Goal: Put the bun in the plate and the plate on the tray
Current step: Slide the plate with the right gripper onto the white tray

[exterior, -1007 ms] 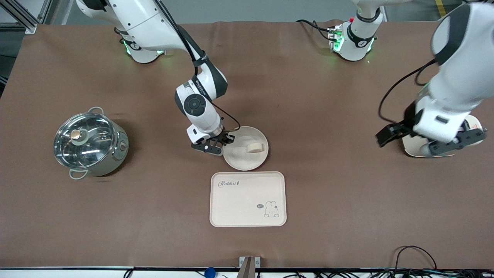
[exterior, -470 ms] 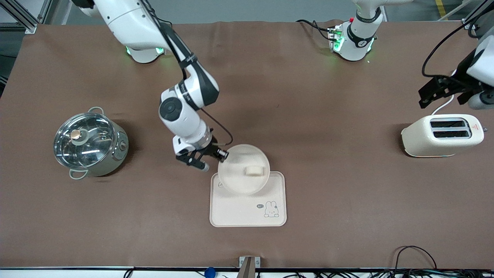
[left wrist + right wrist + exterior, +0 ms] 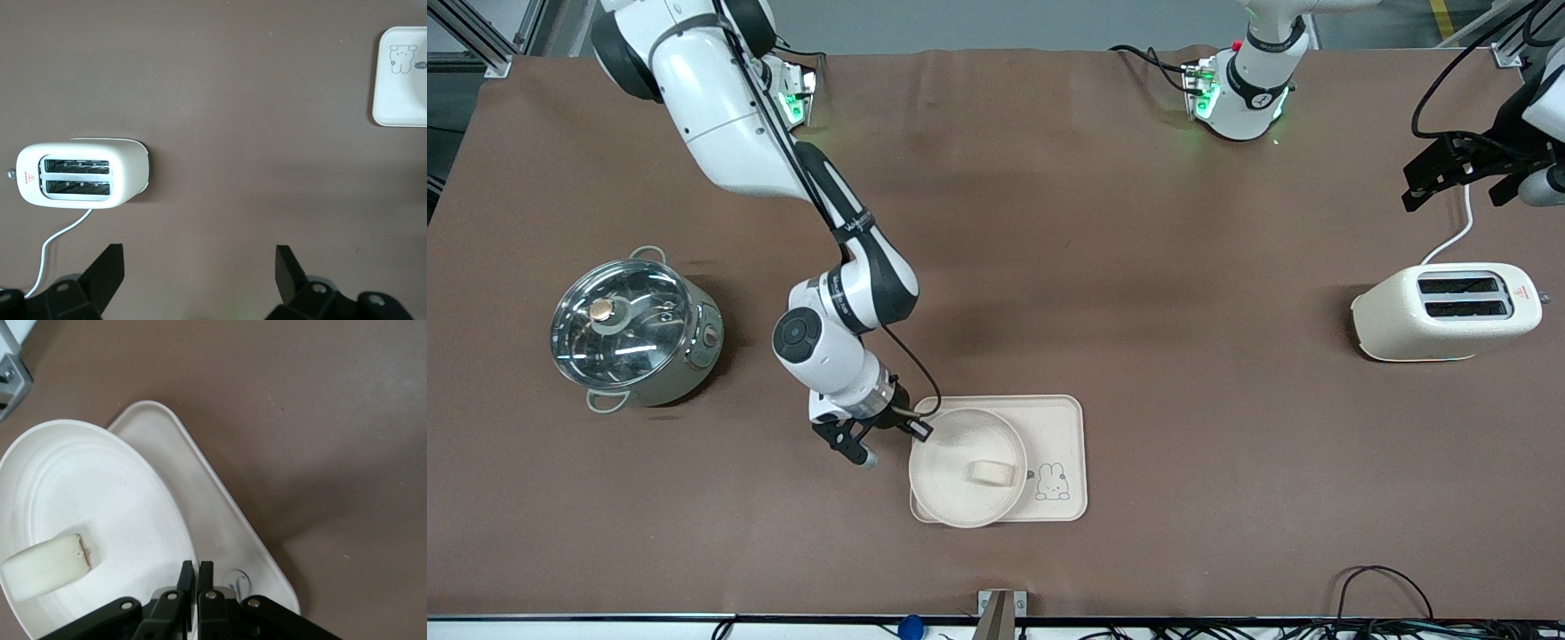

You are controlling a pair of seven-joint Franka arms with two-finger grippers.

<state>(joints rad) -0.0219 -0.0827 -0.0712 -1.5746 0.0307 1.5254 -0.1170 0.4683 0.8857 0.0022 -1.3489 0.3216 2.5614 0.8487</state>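
The round cream plate (image 3: 960, 484) sits over the tray (image 3: 1063, 436), covering the tray's end toward the right arm. The small pale bun (image 3: 994, 474) lies in the plate. My right gripper (image 3: 914, 433) is shut on the plate's rim at the edge toward the right arm's end of the table. In the right wrist view the fingers pinch the plate (image 3: 87, 500) rim, with the bun (image 3: 45, 567) inside and the tray (image 3: 213, 520) beneath. My left gripper (image 3: 1458, 173) is open and empty, up in the air above the toaster's end of the table. The left wrist view shows the tray's corner (image 3: 403, 100).
A cream toaster (image 3: 1445, 311) with a white cord stands toward the left arm's end; it also shows in the left wrist view (image 3: 80, 175). A steel pot with a glass lid (image 3: 633, 327) stands toward the right arm's end.
My right gripper has carried the plate with the bun from the bare table onto the tray, toward the front camera. My left arm has lifted away from the toaster.
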